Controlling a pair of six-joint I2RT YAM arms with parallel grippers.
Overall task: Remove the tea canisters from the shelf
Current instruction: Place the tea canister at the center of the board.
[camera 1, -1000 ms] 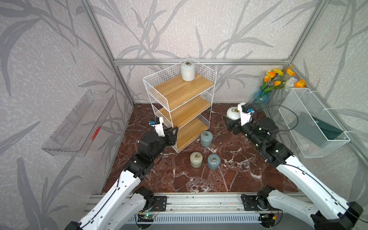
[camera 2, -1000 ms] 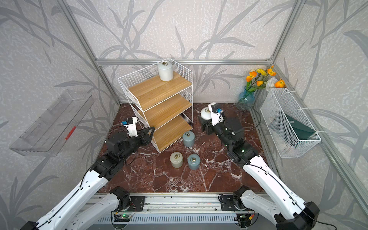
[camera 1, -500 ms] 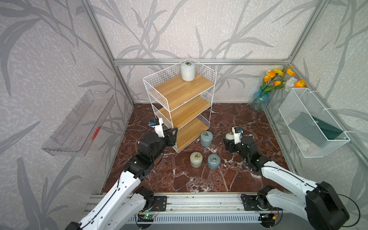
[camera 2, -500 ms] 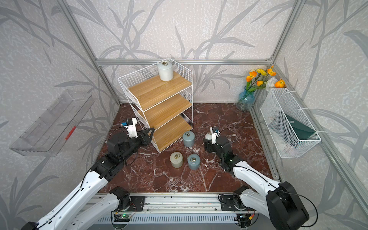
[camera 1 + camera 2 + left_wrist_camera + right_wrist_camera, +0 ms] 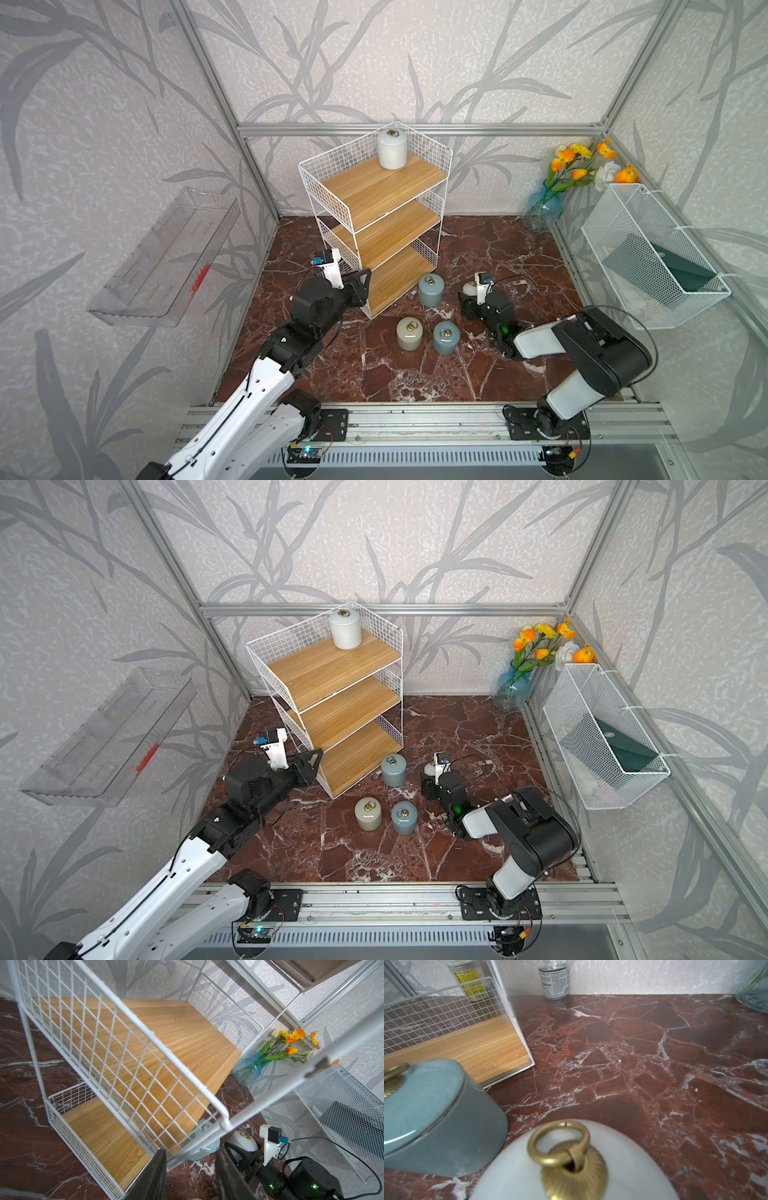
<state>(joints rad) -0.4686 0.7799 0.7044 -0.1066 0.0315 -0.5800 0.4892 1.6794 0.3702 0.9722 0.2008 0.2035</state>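
Observation:
The shelf (image 5: 376, 216) stands at the back, and one white tea canister (image 5: 392, 148) sits on its top board. Three tea canisters stand on the floor in front of it: a blue-grey one (image 5: 430, 286), a beige one (image 5: 409, 333) and another blue-grey one (image 5: 446, 337). My right gripper (image 5: 467, 293) is shut on a second white tea canister (image 5: 571, 1167), held low beside the nearer blue-grey canister (image 5: 436, 1115). My left gripper (image 5: 191, 1167) is open at the shelf's front corner, with a wire post running between its fingers.
A blue glass vase (image 5: 540, 208) of flowers stands in the back right corner. A white mesh basket (image 5: 648, 257) hangs on the right wall and a clear tray (image 5: 166, 257) on the left wall. A tin can (image 5: 554, 980) and a jar (image 5: 471, 980) stand behind the shelf.
My right arm has come down and forward with the white canister, from beside the shelf to floor level near the blue-grey canister. The left arm has barely moved.

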